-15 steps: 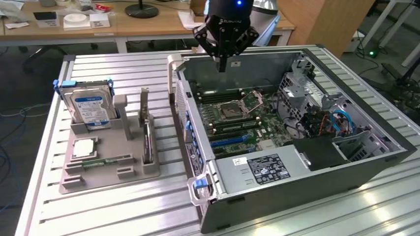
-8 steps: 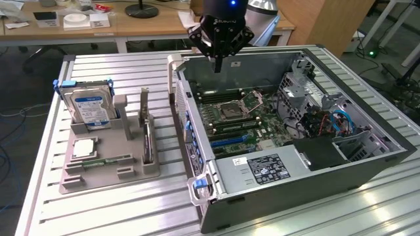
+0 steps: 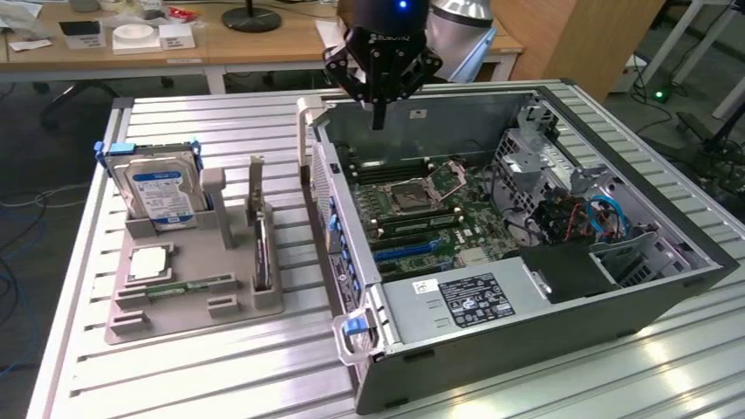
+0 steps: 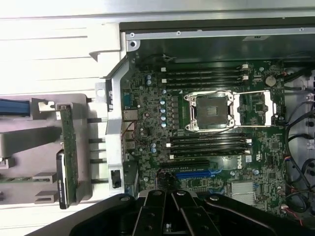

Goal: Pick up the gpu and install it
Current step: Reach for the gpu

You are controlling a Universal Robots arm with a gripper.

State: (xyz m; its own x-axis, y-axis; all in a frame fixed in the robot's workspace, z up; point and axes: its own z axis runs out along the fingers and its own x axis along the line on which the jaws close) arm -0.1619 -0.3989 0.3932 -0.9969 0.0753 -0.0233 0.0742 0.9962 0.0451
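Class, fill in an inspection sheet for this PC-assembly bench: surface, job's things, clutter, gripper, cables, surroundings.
Surface: slatted metal table carrying a grey tray and an open computer case.
Job's things: gpu stands on edge in the tray, untouched.
Clutter: hard drive and RAM stick in the tray.
Gripper: gripper shut, empty, above the motherboard.
Cables: red and blue cables inside the case.
Surroundings: desk behind.

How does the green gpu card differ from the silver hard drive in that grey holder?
The boxy silver hard drive with blue-white label is thick; the green gpu card is thin and flat. The hard drive shows its broad labelled face in the exterior view; the gpu stands on edge, a narrow strip. Both sit upright in the grey plastic holder.
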